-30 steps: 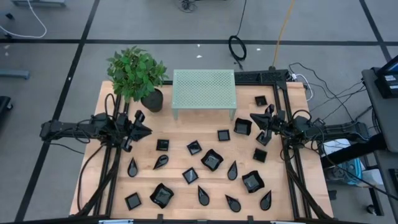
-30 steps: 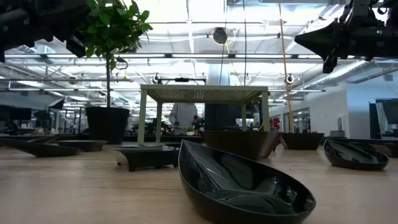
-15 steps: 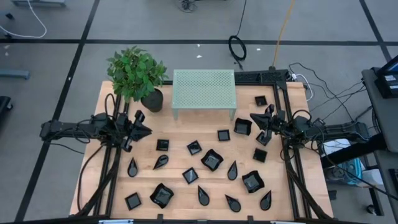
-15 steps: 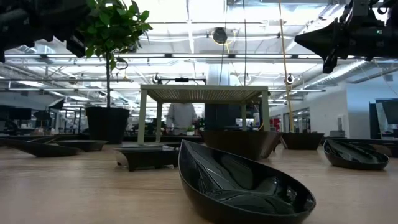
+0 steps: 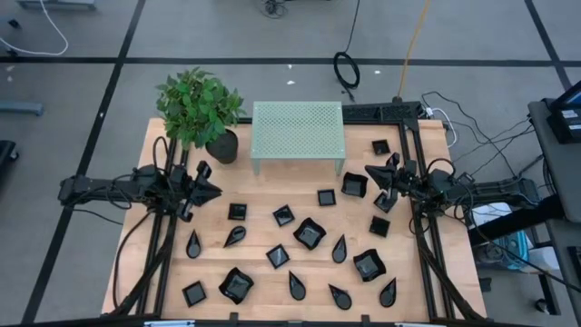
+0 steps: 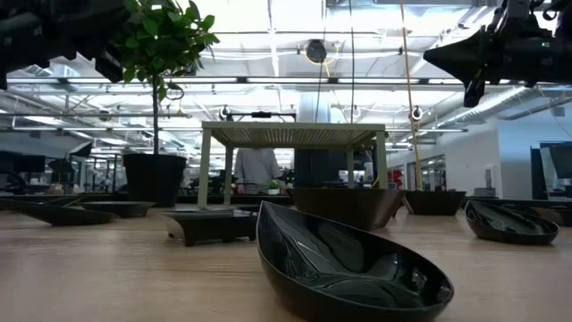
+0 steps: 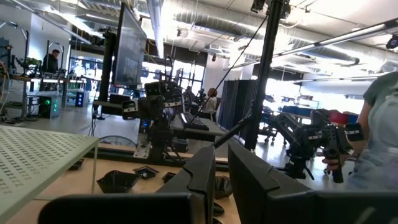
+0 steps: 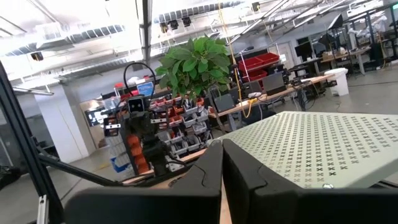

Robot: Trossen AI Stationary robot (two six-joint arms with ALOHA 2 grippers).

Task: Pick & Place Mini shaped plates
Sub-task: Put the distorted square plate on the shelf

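Several mini shaped plates, glossy black, lie scattered on the wooden table (image 5: 263,272), each resting on its base: a flat square (image 5: 237,211), a wavy-edged square (image 5: 310,233) and a teardrop (image 5: 339,249). One teardrop (image 6: 353,268) fills the front of the low view. My left gripper (image 5: 216,190) hovers over the table's left side, its fingers a narrow gap apart (image 7: 221,171) and empty. My right gripper (image 5: 369,171) hovers over the right side, shut (image 8: 222,155) and empty. Both point toward the table's middle, well above the plates.
A pale green perforated rack (image 5: 298,130) stands at the far middle of the table. A leafy plant in a dark pot (image 5: 221,145) stands at the far left. People and other robot rigs show in the room beyond the table.
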